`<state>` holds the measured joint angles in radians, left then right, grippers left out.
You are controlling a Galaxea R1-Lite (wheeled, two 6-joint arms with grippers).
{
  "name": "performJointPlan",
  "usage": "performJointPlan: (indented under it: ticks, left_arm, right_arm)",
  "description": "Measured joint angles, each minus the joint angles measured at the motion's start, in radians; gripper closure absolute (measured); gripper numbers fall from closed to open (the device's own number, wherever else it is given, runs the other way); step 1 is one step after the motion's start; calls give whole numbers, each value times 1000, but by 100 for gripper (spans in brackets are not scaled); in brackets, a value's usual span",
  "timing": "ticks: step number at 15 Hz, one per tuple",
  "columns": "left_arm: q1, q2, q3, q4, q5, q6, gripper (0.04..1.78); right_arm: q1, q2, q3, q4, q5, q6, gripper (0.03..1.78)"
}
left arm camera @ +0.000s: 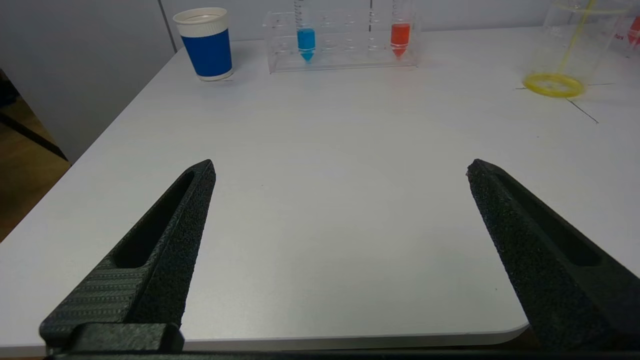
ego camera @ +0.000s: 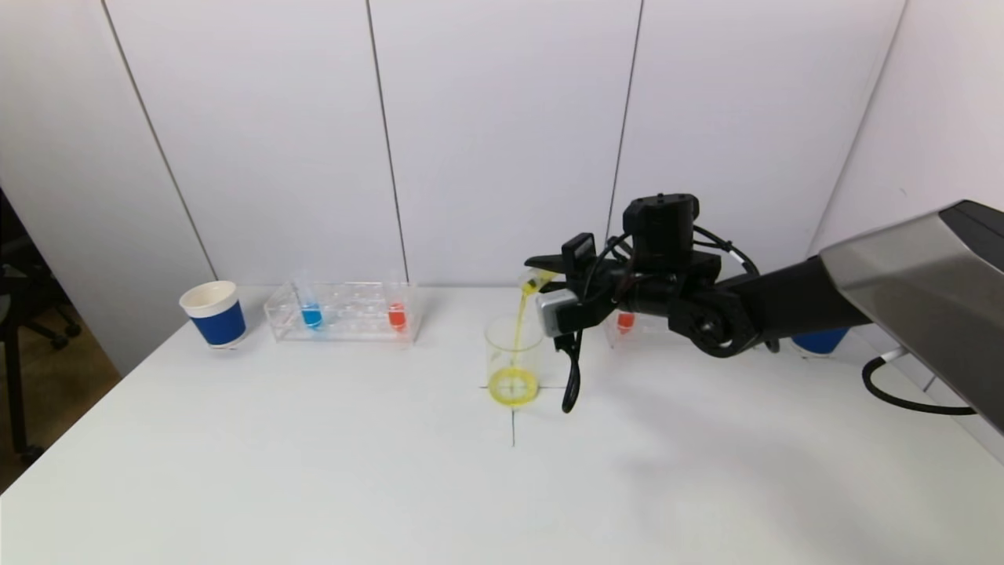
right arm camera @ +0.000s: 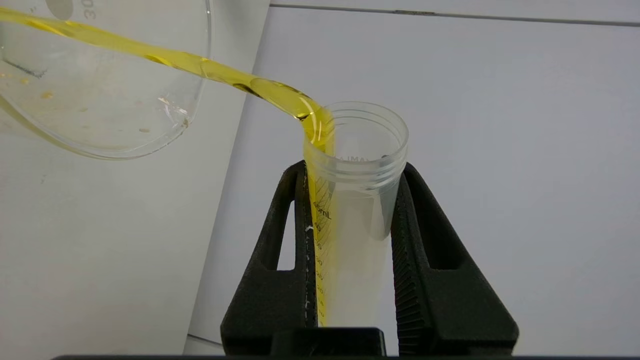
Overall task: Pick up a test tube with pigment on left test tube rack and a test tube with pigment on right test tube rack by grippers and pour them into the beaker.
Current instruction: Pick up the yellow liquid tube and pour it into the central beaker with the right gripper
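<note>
a white table (ego camera: 314,471) is seen carrying a blue cup (ego camera: 213,314), a clear rack (ego camera: 345,312) beside it, and a beaker (ego camera: 514,361) set on a cross mark (ego camera: 514,428).

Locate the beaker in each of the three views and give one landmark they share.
Head view: the beaker stands at table centre, below the right gripper.
Left wrist view: at the top right corner.
Right wrist view: its rim fills the upper left.
Shared landmark: the yellow stream falling into it.

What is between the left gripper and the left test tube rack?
Only bare table, as the left wrist view shows, separates the open left gripper from the left test tube rack.
</note>
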<state>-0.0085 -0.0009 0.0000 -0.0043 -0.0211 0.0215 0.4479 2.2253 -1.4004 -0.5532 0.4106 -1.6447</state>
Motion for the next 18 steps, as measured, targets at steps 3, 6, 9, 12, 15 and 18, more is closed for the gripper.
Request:
performJointPlan:
  ticks: [3, 6, 9, 12, 15, 18]
  left_arm:
    - [0, 0, 0, 0, 0, 0, 6]
    - [-1, 0, 0, 0, 0, 0, 6]
    - [0, 0, 0, 0, 0, 0, 6]
    - [0, 0, 0, 0, 0, 0, 6]
    - [0, 0, 0, 0, 0, 0, 6]
    - [0, 0, 0, 0, 0, 0, 6]
  right_arm:
    - [2, -4, 0, 4, -1, -26, 132]
    - [4, -10, 0, 29, -1, -59, 132]
    - [10, -14, 0, 41, -7, -91, 132]
    - [23, -20, 0, 63, -30, -121, 132]
    - [31, -30, -1, 88, -47, -166, 132]
    - [37, -41, -1, 113, -69, -208, 132]
